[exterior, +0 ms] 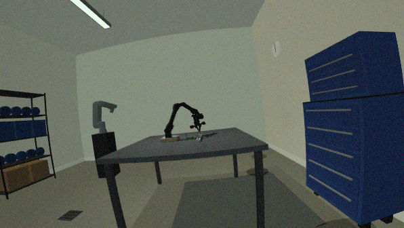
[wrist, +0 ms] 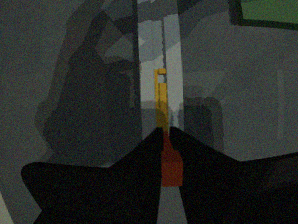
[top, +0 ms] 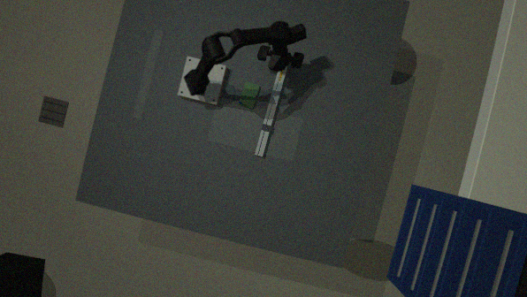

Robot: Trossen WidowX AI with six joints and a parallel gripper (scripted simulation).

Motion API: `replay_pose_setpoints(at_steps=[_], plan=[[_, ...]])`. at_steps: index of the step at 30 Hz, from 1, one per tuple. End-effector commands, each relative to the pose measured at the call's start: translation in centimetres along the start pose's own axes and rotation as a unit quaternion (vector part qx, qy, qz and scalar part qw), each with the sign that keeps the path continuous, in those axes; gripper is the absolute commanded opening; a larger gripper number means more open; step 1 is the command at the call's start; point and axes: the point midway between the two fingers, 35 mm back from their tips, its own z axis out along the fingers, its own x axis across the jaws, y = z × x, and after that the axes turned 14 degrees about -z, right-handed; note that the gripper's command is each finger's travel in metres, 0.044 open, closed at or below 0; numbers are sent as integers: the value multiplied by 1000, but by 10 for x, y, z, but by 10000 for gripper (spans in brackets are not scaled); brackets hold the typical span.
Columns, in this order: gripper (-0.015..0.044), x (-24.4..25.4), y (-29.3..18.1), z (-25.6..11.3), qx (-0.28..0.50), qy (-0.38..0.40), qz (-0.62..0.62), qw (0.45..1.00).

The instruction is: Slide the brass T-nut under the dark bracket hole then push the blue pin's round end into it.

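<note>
The nut (wrist: 161,102) is at the rail's (top: 262,146) (wrist: 175,50) upper end in the top view, by the slot; whether it sits inside, I cannot tell. The tool (top: 279,66) (exterior: 199,128) (wrist: 165,132) is clamped on its orange handle (wrist: 172,172). The dark bracket (top: 267,128) crosses the rail lower down, with the green tray (top: 250,95) (wrist: 272,11) to the rail's left. All rest on a grey tabletop (top: 177,177) (exterior: 183,149). In the exterior view, blue cabinets (exterior: 332,136) fill the right, a shelf rack (exterior: 47,125) the left, beneath pale walls (exterior: 169,68) and a ceiling lamp (exterior: 91,14).
</note>
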Motion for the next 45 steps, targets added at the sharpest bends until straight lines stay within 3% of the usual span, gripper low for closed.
replay_pose_setpoints(at_steps=[1,45], plan=[[-150,1,0,-1,2,-3,-2,1000],[-150,6,1,0,12,-44,-12,999]])
